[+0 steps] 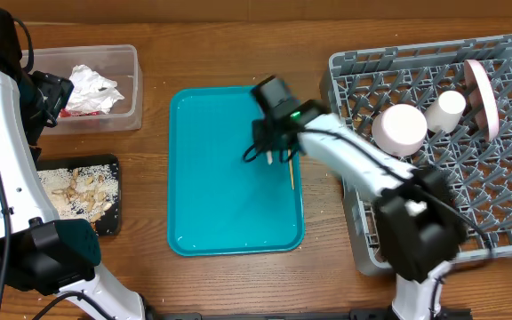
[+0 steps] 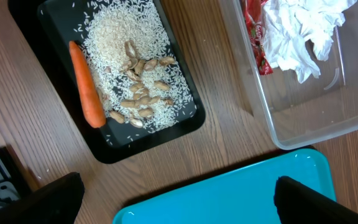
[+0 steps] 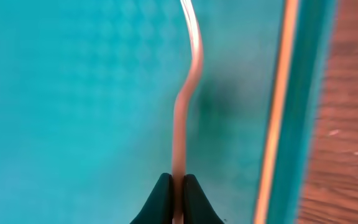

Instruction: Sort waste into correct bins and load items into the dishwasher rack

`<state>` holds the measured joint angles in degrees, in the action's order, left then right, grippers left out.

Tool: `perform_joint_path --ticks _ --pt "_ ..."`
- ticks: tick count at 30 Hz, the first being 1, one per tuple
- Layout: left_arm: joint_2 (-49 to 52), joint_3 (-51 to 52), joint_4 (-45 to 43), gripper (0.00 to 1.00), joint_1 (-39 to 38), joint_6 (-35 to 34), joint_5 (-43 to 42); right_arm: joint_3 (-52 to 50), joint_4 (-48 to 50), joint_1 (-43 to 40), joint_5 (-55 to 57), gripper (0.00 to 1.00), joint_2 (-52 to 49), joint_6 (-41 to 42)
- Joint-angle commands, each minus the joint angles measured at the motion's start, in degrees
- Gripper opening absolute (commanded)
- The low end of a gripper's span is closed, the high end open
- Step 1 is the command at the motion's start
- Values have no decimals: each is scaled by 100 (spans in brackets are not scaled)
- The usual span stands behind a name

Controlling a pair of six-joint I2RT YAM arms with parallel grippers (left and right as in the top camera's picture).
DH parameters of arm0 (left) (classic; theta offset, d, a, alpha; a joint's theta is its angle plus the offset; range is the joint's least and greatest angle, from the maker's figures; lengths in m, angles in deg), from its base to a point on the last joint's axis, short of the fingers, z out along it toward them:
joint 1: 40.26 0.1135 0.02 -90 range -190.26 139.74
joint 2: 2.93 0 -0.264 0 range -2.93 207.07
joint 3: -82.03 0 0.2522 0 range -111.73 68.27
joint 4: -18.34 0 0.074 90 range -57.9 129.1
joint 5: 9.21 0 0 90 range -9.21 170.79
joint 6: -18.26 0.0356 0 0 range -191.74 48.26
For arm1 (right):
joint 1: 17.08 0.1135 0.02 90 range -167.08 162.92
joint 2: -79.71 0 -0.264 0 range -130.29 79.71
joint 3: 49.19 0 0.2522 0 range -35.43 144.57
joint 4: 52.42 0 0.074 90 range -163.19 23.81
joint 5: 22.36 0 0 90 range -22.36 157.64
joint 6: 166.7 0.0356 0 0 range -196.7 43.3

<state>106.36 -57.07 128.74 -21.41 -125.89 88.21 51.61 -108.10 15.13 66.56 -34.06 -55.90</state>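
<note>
My right gripper (image 3: 178, 186) is shut on a thin pale curved handle (image 3: 188, 93), which looks like the white fork seen edge-on, just above the teal tray (image 1: 220, 204). The wooden stick (image 1: 291, 173) lies along the tray's right rim, also in the right wrist view (image 3: 278, 99). My left gripper (image 2: 179, 199) is open and empty over the table by the tray's corner. The black tray (image 2: 185, 121) holds rice, beige scraps and the carrot (image 2: 86, 84). The clear tub (image 1: 132, 89) holds napkins (image 1: 92, 87) and a red wrapper (image 2: 253, 31). The grey rack (image 1: 505, 204) holds a bowl (image 1: 401, 127), cup (image 1: 445, 109) and plate (image 1: 481, 98).
The left arm's white links run down the table's left edge, over part of the black tray (image 1: 109, 222). The right arm reaches from the front across the rack's left wall to the teal tray.
</note>
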Motion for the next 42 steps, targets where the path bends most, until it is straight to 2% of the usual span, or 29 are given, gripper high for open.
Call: perform_joint_path --ticks 1,9,15,19,21,23,27,28,29,30,32,34,37,42 --pt "-28 -2 13 100 -13 -118 87 221 -83 -302 -828 4 428 -367" --pt "-28 -2 13 100 -13 -116 87 223 -275 -616 -800 4 525 -422" --pt "-28 -2 13 100 -13 -116 87 234 -461 -1537 -817 4 898 -483" --pt "-28 -2 13 100 -13 -118 87 234 -737 -2343 -1803 4 1241 -1357" --pt "-28 -2 13 100 -13 -116 85 234 -852 -2555 -2367 4 1316 -1532" --pt "-28 -2 13 100 -13 -116 87 234 -1027 -2629 -2632 27 1322 -1572" --pt "-28 -2 13 100 -13 -118 87 227 -1292 -2321 -2647 43 1255 -1421" --pt "-28 -2 13 100 -13 -116 87 227 -1287 -2170 -2616 53 1226 -1266" --pt "-28 -2 13 100 -13 -116 85 227 -1270 -2009 -2531 63 1198 -1036" --pt "-28 -2 13 100 -13 -116 87 227 -1259 -1823 -2345 68 1174 -708" --pt "-28 -2 13 100 -13 -116 87 225 -1287 -1344 -1534 88 1104 199" --pt "-28 -2 13 100 -13 -116 87 216 -1373 -861 -560 100 1034 1158" --pt "-28 -2 13 100 -13 -118 87 216 -1366 -155 190 100 931 1683" --pt "-28 -2 13 100 -13 -116 87 216 -662 745 131 100 885 1674"
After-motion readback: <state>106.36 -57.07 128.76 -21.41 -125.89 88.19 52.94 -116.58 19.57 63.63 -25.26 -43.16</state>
